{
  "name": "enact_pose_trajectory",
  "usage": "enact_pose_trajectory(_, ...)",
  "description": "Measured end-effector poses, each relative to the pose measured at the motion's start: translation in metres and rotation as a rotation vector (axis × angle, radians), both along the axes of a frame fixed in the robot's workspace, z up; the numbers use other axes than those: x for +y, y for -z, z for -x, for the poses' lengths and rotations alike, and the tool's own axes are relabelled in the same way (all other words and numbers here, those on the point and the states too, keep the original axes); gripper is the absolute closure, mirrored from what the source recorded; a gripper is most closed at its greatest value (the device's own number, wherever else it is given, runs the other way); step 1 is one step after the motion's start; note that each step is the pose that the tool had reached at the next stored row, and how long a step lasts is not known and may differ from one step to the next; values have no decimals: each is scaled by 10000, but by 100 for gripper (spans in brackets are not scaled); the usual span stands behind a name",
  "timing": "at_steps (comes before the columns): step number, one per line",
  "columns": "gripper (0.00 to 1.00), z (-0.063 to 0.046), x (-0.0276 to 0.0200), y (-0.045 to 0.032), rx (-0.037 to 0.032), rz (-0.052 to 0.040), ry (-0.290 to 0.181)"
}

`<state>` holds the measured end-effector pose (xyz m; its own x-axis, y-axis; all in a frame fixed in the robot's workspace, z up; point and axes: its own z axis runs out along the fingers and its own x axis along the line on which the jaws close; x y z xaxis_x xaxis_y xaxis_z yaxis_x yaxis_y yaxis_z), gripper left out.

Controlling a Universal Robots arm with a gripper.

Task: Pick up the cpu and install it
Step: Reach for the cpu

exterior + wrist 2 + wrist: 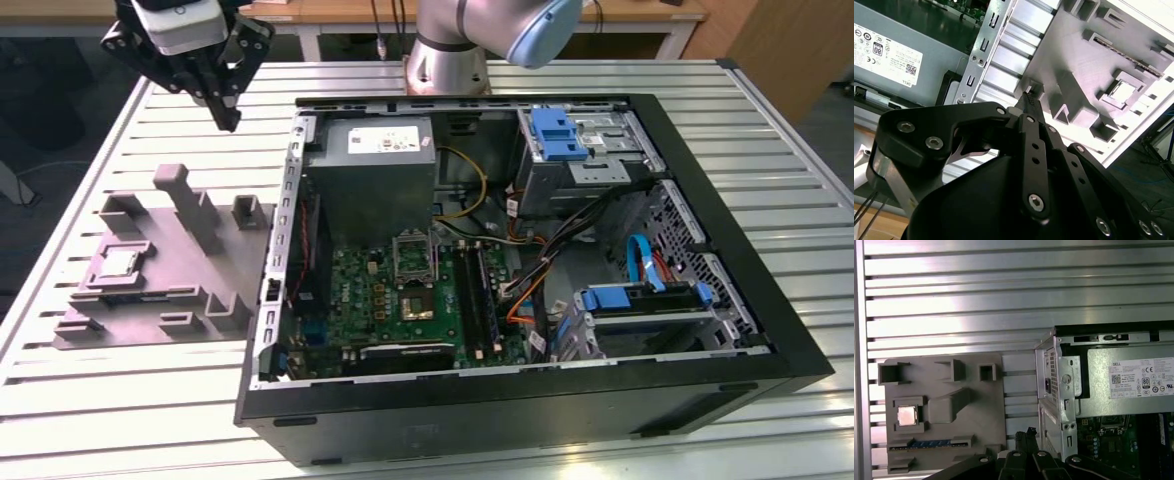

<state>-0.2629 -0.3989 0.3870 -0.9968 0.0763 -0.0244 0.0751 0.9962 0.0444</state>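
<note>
The cpu [118, 263], a small silvery square with a pale rim, lies flat in a recess of the grey holder tray [174, 290] at the exterior view's left. It shows in both wrist views [1124, 92] [908, 416]. My black gripper [227, 120] hangs high above the table, beyond the tray's far end and near the case's back corner, well apart from the cpu. Its fingers meet at the tips [1029, 97] [1029, 432], shut with nothing between them. The socket [414, 255] sits on the green motherboard [360, 300] inside the open case.
The open black computer case [747, 300] takes up the table's middle and the exterior view's right, with a grey power supply [380, 170], drive cages [574, 150] and cables. A brownish chip [416, 305] is fixed to the board. The tray carries several upright posts [180, 195]. The table is slatted aluminium [120, 400].
</note>
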Motion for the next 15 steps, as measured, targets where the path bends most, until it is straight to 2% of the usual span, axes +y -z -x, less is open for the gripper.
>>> enact_pose_trajectory(15,89,45,0,0,0,0,0)
